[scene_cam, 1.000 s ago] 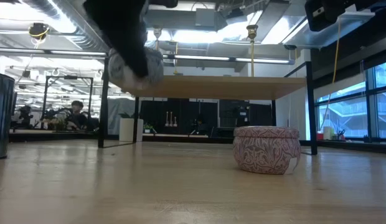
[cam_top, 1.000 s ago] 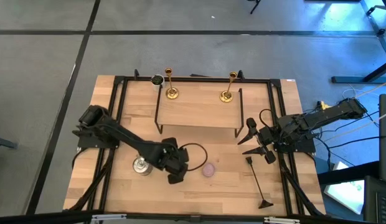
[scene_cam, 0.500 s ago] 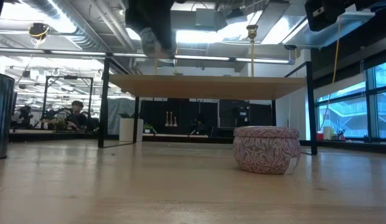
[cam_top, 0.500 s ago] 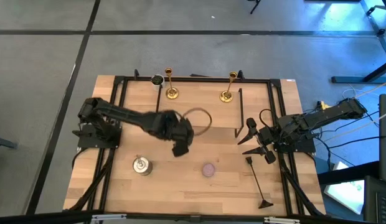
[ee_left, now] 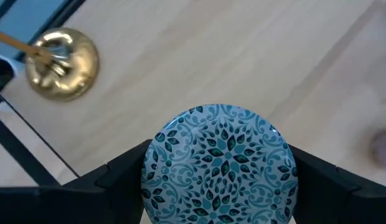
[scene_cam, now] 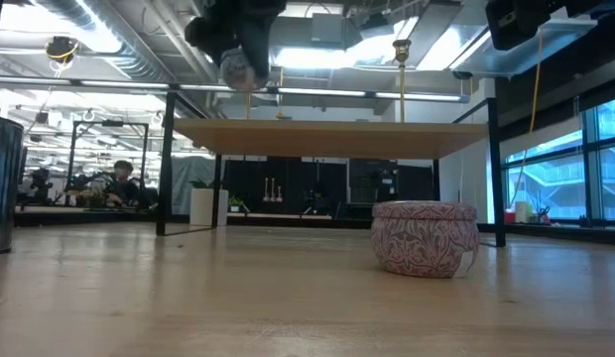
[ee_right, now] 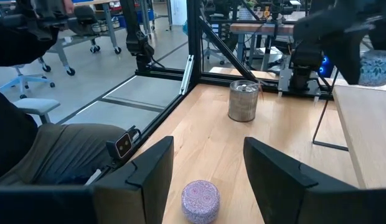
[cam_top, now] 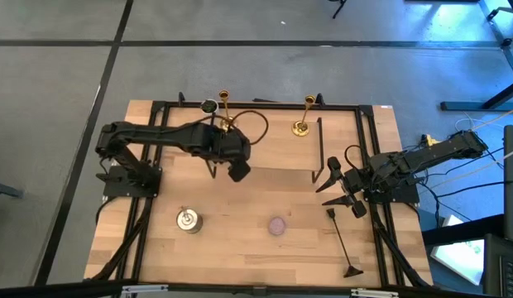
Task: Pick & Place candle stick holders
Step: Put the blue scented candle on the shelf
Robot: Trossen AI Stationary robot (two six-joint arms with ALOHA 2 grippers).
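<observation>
1. The left gripper (cam_top: 237, 170) hangs above the raised wooden shelf (cam_top: 273, 153), near its left end. Its claw is clamped on a round blue patterned tin (ee_left: 219, 163), which fills the lower middle of the left wrist view, with the black fingers showing on either side of it.
2. The left candle stick holder (cam_top: 227, 116) stands upright on the shelf just beside that arm's wrist. From the left wrist camera only its round gold base (ee_left: 61, 62) and a slice of stem show, cut by the frame edge.
3. The right candle stick holder (cam_top: 304, 120) stands upright farther right on the same shelf, well apart from both grippers. In the low view only its thin stem and cup top (scene_cam: 400, 50) rise over the shelf edge.
4. The right gripper (cam_top: 333, 186) waits at the table's right side, its claw half open and holding nothing.
5. A pink patterned tin (scene_cam: 425, 238) sits on the table in front of the shelf; a silver tin (cam_top: 188, 220) sits to its left.
6. In the low view the left gripper is a dark shape cut off by the top edge.
</observation>
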